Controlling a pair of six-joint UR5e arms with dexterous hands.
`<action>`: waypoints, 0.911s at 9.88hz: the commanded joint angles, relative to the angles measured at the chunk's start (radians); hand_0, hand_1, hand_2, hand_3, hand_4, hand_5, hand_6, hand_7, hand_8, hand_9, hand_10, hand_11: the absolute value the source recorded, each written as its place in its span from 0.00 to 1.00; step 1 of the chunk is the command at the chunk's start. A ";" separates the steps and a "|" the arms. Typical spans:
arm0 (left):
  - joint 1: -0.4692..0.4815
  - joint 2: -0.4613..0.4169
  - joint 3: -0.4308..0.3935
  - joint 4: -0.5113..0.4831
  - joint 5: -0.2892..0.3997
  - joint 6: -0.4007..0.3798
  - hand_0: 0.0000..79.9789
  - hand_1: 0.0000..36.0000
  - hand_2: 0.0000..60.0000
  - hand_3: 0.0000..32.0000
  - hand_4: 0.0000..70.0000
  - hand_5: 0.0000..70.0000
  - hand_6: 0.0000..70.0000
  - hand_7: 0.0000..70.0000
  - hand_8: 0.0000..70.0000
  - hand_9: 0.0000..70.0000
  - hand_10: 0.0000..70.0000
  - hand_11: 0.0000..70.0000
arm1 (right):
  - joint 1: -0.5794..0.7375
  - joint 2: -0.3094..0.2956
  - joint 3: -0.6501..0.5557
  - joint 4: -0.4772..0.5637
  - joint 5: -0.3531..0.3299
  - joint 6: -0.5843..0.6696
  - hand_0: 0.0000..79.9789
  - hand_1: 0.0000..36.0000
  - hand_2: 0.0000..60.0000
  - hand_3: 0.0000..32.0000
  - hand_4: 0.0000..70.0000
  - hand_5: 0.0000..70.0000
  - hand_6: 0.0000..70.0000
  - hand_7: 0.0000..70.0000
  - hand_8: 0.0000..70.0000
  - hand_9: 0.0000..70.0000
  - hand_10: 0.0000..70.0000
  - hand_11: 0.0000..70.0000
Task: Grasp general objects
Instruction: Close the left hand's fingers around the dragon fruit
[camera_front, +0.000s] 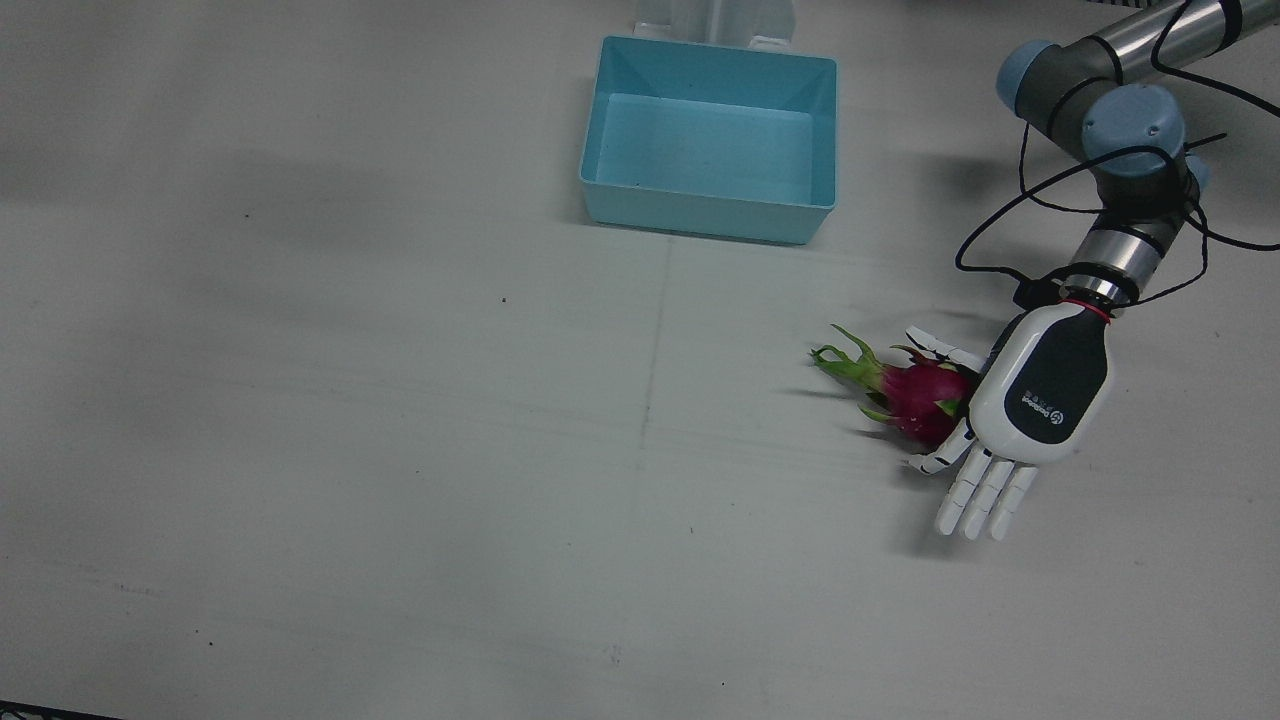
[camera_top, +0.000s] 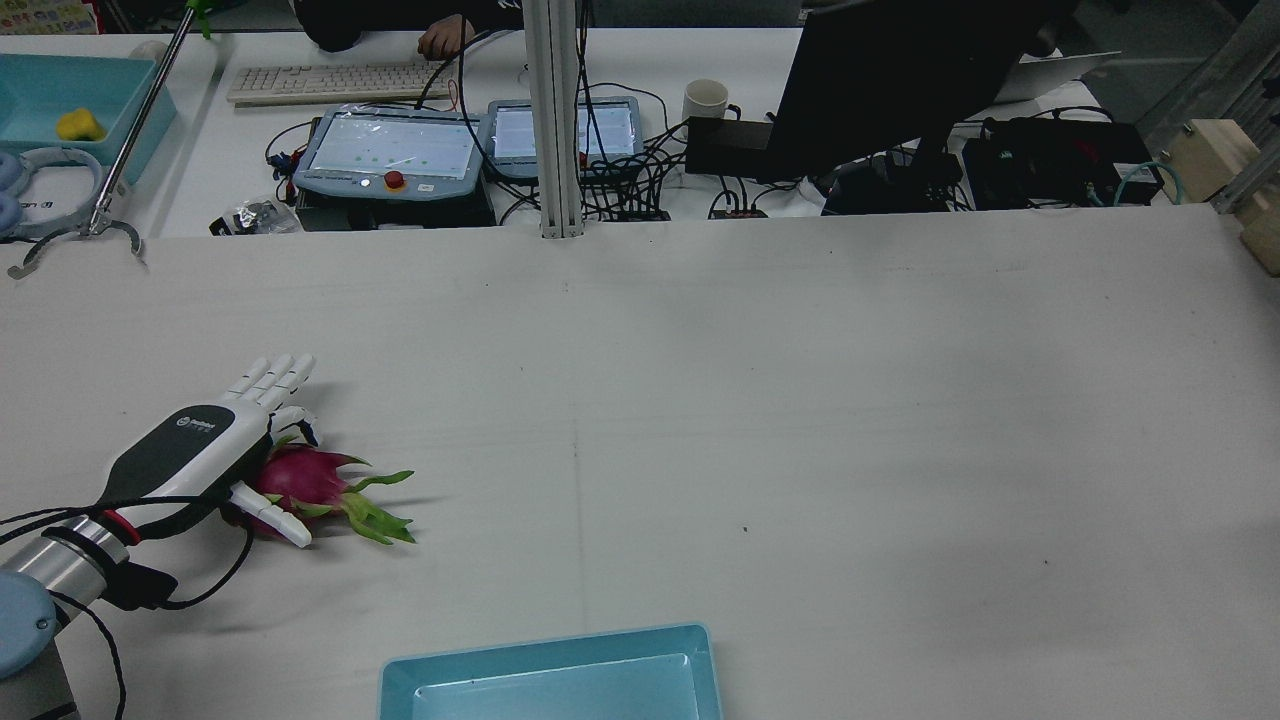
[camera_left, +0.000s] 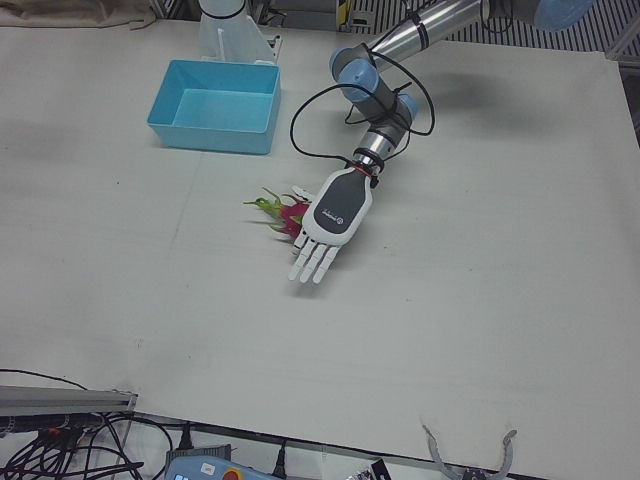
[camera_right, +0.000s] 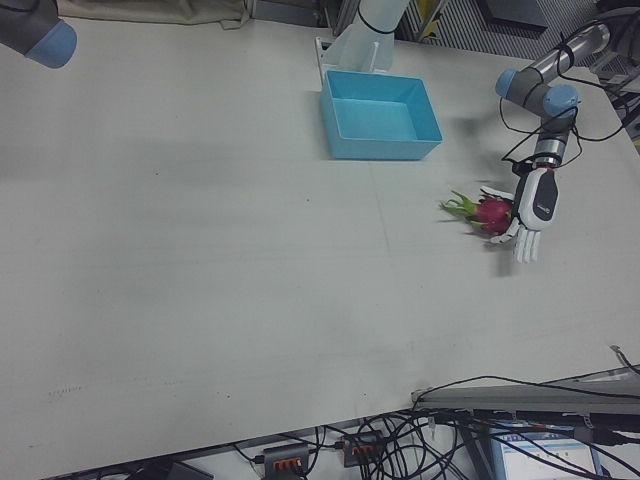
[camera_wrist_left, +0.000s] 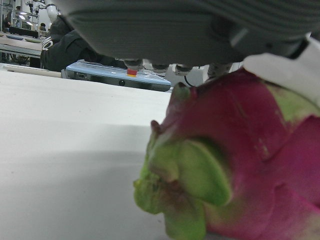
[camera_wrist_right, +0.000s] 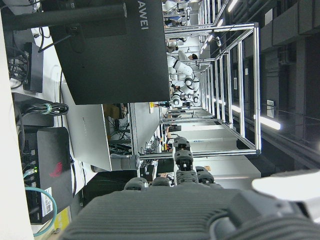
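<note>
Front view: the left hand (camera_front: 1035, 395) lies palm-down at 3 o'clock on the tabletop (camera_front: 350, 450), fingers straight and spread, holding nothing; the dragon fruit (camera_front: 915, 398) sits just at its 9 o'clock side, partly under the palm, thumb above it. The blue bin (camera_front: 710, 140) stands at 12 o'clock.

Rear view: fruit at 8 o'clock beside the hand.

Right hand view: the right hand (camera_wrist_right: 200, 215) shows its palm edge, fingers and thumb; it is open.

front: straight down | rear: high, behind | both share blue bin (camera_front: 708, 140), table (camera_front: 300, 450)
</note>
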 joint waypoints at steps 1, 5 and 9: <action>0.001 0.006 0.003 -0.028 -0.015 0.008 0.85 0.83 0.14 0.00 0.30 0.71 0.00 0.08 0.00 0.00 0.00 0.00 | 0.000 0.000 0.000 0.001 0.001 -0.001 0.00 0.00 0.00 0.00 0.00 0.00 0.00 0.00 0.00 0.00 0.00 0.00; 0.001 0.006 0.012 -0.046 -0.015 0.033 0.74 1.00 1.00 0.00 0.55 0.94 0.00 0.11 0.01 0.00 0.00 0.00 | 0.000 0.000 0.000 -0.001 0.000 -0.001 0.00 0.00 0.00 0.00 0.00 0.00 0.00 0.00 0.00 0.00 0.00 0.00; -0.011 0.005 -0.070 -0.080 0.089 0.010 0.71 1.00 1.00 0.00 0.52 0.84 0.00 0.16 0.01 0.01 0.01 0.05 | 0.000 0.000 0.000 -0.001 0.000 -0.001 0.00 0.00 0.00 0.00 0.00 0.00 0.00 0.00 0.00 0.00 0.00 0.00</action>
